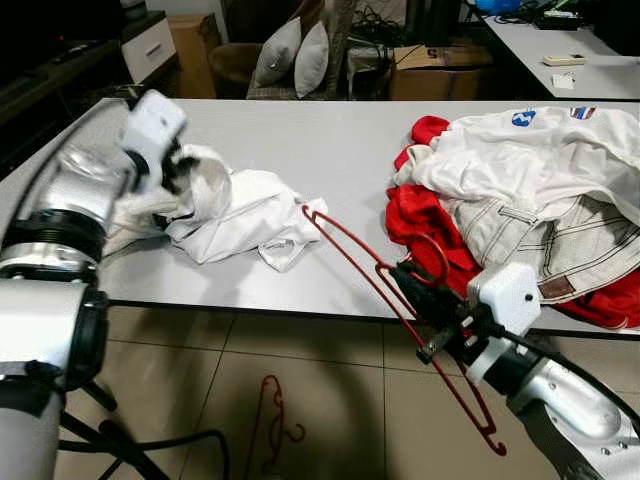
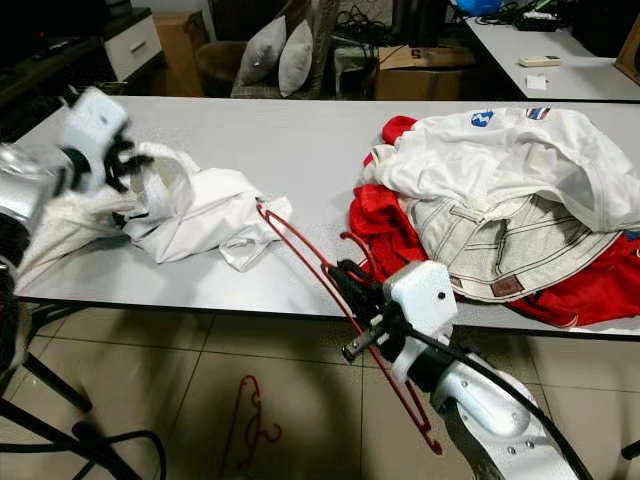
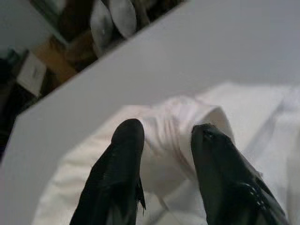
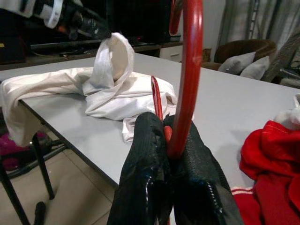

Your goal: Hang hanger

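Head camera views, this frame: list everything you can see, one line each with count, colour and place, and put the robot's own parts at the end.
Table: one, grey, across the middle of the scene.
White garment: one, white, crumpled on the table's left part.
Red hanger: one, red, held over the table's near edge, its tip by the white garment.
Clothes pile: one heap, white, cream and red, on the table's right part.
Fallen hanger: one, red, on the tiled floor under the table's near edge.
Cushions: two, grey, on a seat behind the table.
Cardboard boxes: two, brown, behind the table.
Far table: one, white, back right, small items on it.
Left gripper: black fingers open at the white garment.
Right gripper: black fingers shut on the red hanger.
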Controlling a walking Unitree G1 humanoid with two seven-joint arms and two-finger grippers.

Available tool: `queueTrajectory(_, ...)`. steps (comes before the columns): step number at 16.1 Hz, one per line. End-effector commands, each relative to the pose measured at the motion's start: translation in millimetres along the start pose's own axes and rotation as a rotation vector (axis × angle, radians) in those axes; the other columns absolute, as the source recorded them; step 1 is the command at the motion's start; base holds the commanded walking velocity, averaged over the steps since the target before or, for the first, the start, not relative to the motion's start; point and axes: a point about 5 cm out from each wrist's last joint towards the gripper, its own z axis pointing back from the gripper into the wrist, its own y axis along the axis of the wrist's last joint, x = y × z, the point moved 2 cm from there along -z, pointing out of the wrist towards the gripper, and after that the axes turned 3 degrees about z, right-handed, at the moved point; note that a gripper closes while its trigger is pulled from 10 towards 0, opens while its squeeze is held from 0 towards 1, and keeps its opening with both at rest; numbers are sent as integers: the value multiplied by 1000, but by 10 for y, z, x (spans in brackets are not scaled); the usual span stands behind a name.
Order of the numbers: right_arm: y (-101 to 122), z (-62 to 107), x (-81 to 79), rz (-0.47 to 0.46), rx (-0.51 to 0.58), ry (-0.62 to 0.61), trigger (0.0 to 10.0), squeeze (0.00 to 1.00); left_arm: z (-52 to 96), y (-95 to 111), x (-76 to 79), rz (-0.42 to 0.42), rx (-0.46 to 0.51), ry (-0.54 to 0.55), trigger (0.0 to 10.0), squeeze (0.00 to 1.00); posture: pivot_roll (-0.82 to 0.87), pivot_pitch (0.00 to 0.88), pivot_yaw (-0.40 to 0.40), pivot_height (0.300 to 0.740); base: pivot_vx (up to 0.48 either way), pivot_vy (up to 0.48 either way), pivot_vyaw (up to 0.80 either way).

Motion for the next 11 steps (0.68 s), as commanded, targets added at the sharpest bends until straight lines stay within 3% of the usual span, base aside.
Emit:
queueTrajectory(1,-6,-5,56,-11,-2,-23,10000,0,84,119,-136,47,87,47,10000,1000,-89,0,71,740,0,0,0)
queueTrajectory(2,-6,-10,75,-13,-1,-34,10000,0,115,169,-188,112,123,65,10000,1000,-89,0,71,740,0,0,0)
queueTrajectory(3,-4,-9,95,-30,5,-39,10000,0,192,312,-264,200,224,76,10000,1000,-83,0,62,740,0,0,0)
queueTrajectory(5,-7,-11,118,-34,3,-47,10000,0,274,466,-286,271,360,77,10000,1000,-76,0,52,740,0,0,0)
queueTrajectory(9,11,-27,173,-30,14,-99,10000,0,395,578,-197,362,504,65,10000,1000,-75,0,55,740,0,0,0)
queueTrajectory(10,7,-35,210,-27,15,-151,10000,0,412,556,-43,415,531,46,10000,1000,-71,0,60,740,0,0,0)
queueTrajectory(11,-40,-54,246,-61,4,-249,10000,0,482,414,457,460,582,-7,10000,1000,-70,0,63,740,0,0,0)
